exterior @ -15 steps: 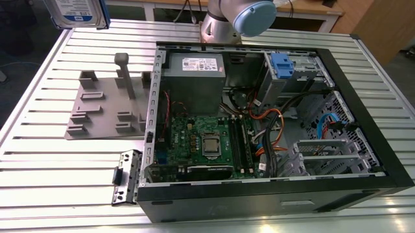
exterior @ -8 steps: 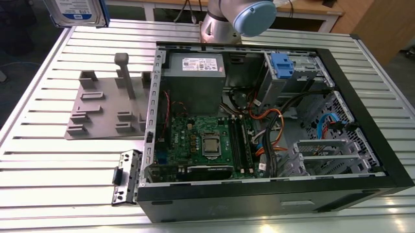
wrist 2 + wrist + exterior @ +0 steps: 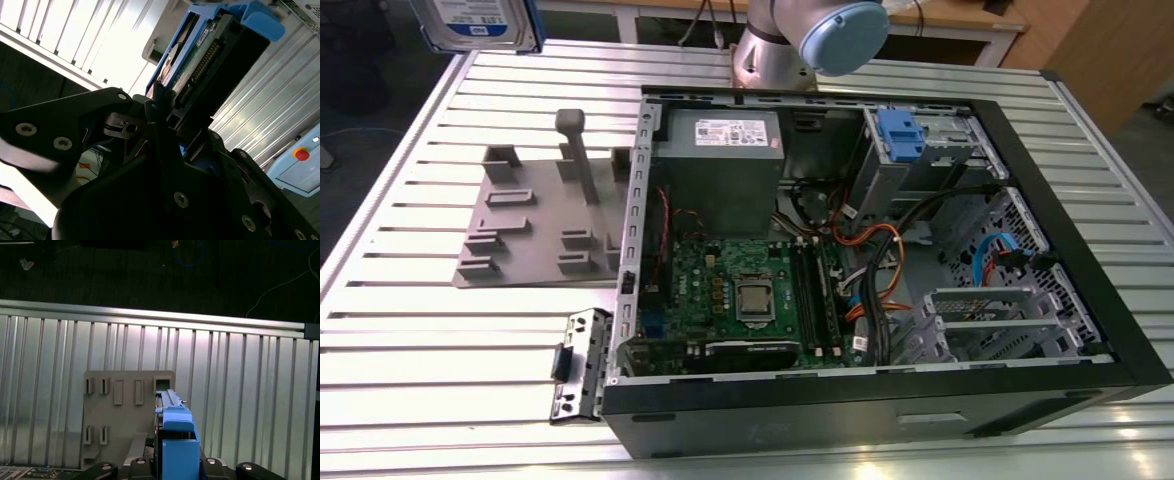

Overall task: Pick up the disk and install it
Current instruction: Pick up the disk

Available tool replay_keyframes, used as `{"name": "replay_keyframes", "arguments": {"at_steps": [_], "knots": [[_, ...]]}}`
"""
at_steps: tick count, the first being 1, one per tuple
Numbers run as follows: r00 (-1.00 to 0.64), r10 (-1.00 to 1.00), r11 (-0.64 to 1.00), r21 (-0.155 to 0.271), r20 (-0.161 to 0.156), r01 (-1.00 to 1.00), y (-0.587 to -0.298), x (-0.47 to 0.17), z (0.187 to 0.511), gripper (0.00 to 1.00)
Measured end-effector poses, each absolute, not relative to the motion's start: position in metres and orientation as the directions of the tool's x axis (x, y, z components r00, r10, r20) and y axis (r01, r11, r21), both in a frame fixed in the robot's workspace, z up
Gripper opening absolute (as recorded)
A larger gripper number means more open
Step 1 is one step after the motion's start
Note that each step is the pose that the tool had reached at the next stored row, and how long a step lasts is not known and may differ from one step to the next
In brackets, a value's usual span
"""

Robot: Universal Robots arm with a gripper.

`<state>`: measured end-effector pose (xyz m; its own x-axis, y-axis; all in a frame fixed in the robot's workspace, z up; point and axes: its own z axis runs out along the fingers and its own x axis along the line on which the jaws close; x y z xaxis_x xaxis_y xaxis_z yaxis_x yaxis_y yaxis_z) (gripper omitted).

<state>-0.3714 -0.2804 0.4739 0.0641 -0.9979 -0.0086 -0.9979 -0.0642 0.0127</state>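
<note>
The disk (image 3: 475,24), silver with a white-and-blue label in a blue carrier, hangs high above the table's far corner at the exterior view's left. In the second wrist view my gripper (image 3: 167,112) is shut on the disk (image 3: 210,55). Its black fingers (image 3: 120,125) clamp the carrier's end, and the drive's connector edge faces the camera. In the first wrist view the disk's blue carrier (image 3: 175,440) stands edge-on above the grey holder plate (image 3: 125,415).
An open computer case (image 3: 1067,290) lies on the slatted metal table (image 3: 400,350). It holds a grey power supply (image 3: 718,165), a motherboard (image 3: 734,300) and a silver cage with a blue latch (image 3: 907,135). The grey holder (image 3: 540,220) and a small bracket (image 3: 580,365) lie beside the case.
</note>
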Motion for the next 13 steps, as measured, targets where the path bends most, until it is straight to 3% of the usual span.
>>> {"name": "replay_keyframes", "arguments": {"at_steps": [13], "knots": [[0.064,-0.998,-0.064,0.013,-0.009,-0.998,-0.2805,-0.3714,0.4799,0.36]]}}
